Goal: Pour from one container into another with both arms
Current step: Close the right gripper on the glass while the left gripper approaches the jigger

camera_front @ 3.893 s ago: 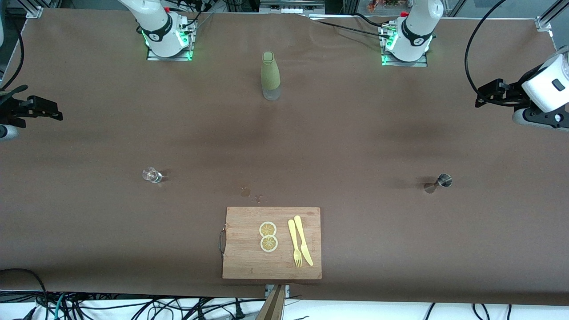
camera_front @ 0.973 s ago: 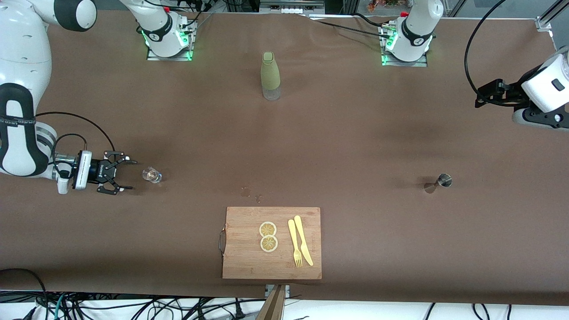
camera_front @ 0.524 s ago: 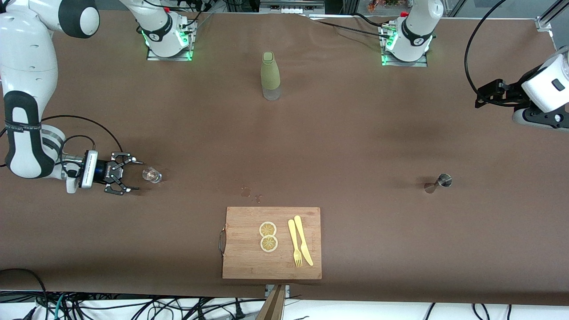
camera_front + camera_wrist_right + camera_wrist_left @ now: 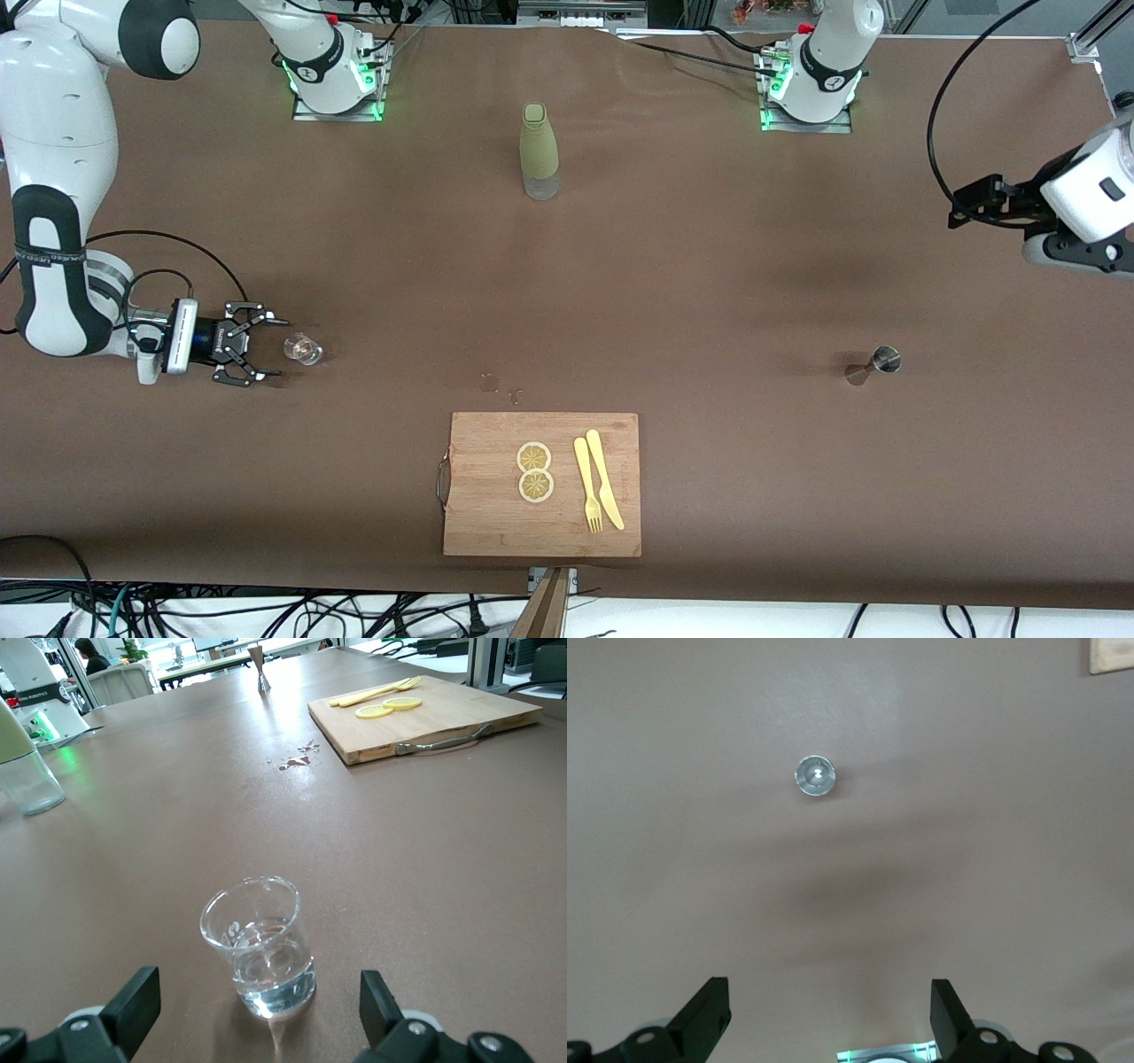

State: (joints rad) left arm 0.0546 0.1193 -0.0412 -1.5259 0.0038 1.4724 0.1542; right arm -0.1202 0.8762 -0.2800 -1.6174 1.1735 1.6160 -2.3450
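We take the cutting board [image 4: 541, 484] as our landmark; it lies on the brown bench [image 4: 709, 266] near the front-camera edge, midway between the two ends.

Right arm [image 4: 53, 177]: we see it reach low over the bench toward the right arm's end, farther from the camera than the board. The right gripper [image 4: 257, 354] lies level, its fingers [image 4: 133, 1001] spread wide and holding nothing. They point at a small glass [image 4: 303, 349] that stands upright just in front of them, apart from both. The right wrist view shows the glass [image 4: 263, 946] centred between the two tips, with a little clear liquid in the bottom.

Left arm [image 4: 1085, 199]: we find it at the left arm's end of the bench, well apart from the board. The left gripper [image 4: 830, 1014] is up in the air, fingers wide apart and empty. Its wrist view looks straight down on a metal jigger [image 4: 816, 776], which stands upright on the bench [image 4: 885, 359] toward the left arm's end, a little farther from the camera than the board.

On the board: two lemon slices [image 4: 535, 471], a yellow fork [image 4: 588, 486] and knife [image 4: 604, 479] side by side.

A green bottle [image 4: 538, 151] stands upright between the arm bases, much farther from the camera than the board. A few wet spots [image 4: 496, 385] sit just off the board's farther edge.
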